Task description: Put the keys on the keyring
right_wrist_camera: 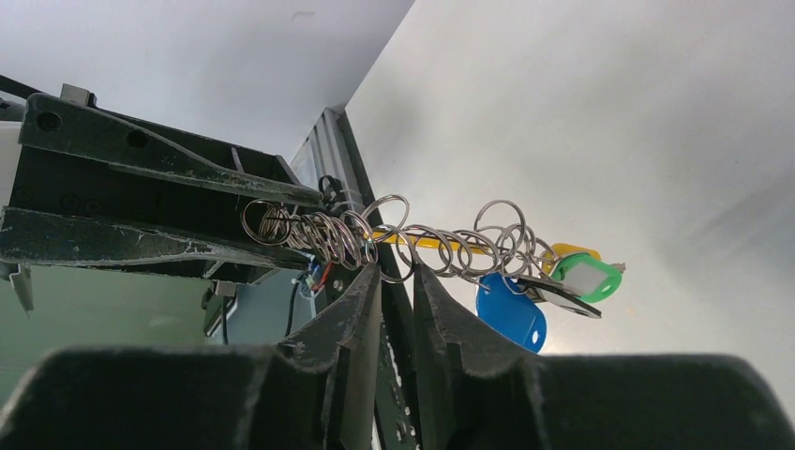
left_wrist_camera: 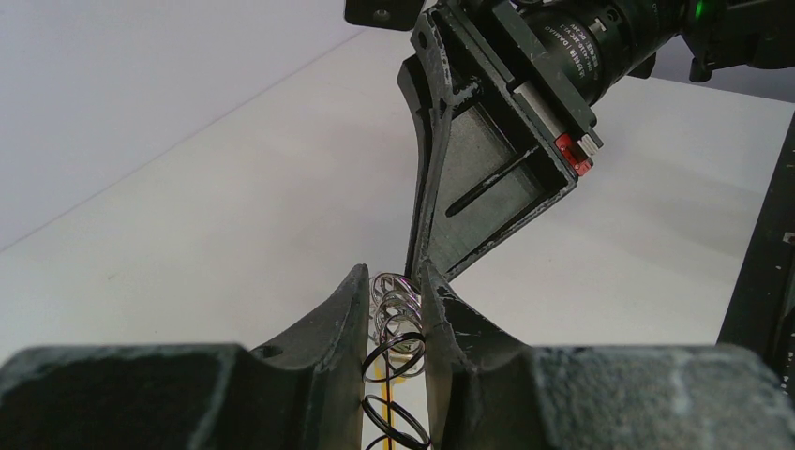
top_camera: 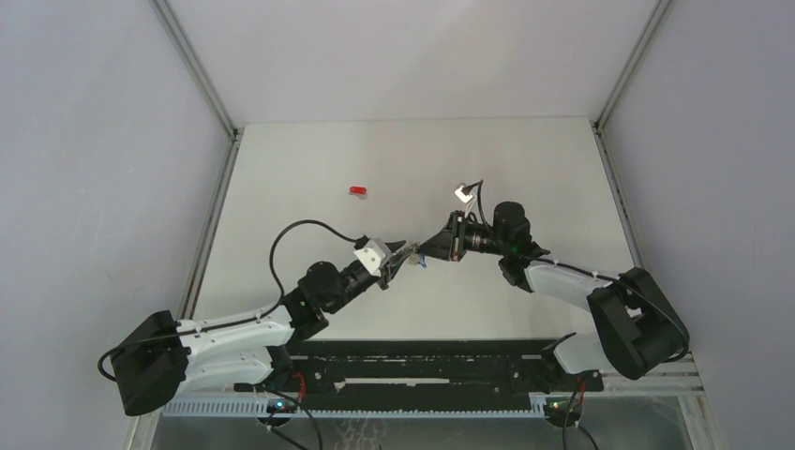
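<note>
**Mid-table hold.** Left gripper [left_wrist_camera: 394,283] and right gripper [right_wrist_camera: 397,274], both narrowed onto the keyring [right_wrist_camera: 441,246], hold its chain lengthwise between them. The blue key [right_wrist_camera: 511,311] and green key [right_wrist_camera: 586,277] hang from it. The red key [top_camera: 357,190] lies loose on the table [top_camera: 534,159], well beyond the keyring and nearer the left gripper.

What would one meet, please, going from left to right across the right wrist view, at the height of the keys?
Black left pincer → chain of silver wire keyrings → blue plastic-headed key → green plastic-headed key.
</note>
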You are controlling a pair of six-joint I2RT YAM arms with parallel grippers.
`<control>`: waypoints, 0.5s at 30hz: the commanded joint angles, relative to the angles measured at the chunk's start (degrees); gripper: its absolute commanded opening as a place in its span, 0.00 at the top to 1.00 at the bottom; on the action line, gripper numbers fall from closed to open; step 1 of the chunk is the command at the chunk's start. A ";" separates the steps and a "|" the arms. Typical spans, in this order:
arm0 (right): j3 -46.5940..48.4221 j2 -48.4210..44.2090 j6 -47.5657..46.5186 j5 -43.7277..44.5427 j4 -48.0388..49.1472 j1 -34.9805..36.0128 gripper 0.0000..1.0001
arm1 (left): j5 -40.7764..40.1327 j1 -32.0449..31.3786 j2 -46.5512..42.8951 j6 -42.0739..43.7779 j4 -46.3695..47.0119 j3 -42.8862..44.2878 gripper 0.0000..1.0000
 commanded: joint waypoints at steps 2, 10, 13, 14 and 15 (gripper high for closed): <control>0.09 -1.03 1.52 -1.54 4.44 -0.08 0.85 | 0.49 -0.16 -0.31 -0.86 4.61 -0.57 1.00; 0.20 0.64 4.89 -1.90 6.97 -0.24 0.86 | 1.25 -0.17 -0.46 -1.02 5.55 -0.83 1.00; 0.44 2.47 6.64 -2.00 7.02 -0.55 0.83 | 1.66 -0.17 -0.70 -1.23 6.28 -1.06 1.00; 0.44 2.94 7.24 -1.99 7.18 -0.56 0.83 | 1.75 -0.18 -0.79 -1.36 6.55 -1.17 1.00; 0.46 3.45 7.72 -2.04 7.62 -0.52 0.83 | 1.81 -0.16 -0.89 -1.42 6.69 -1.23 1.00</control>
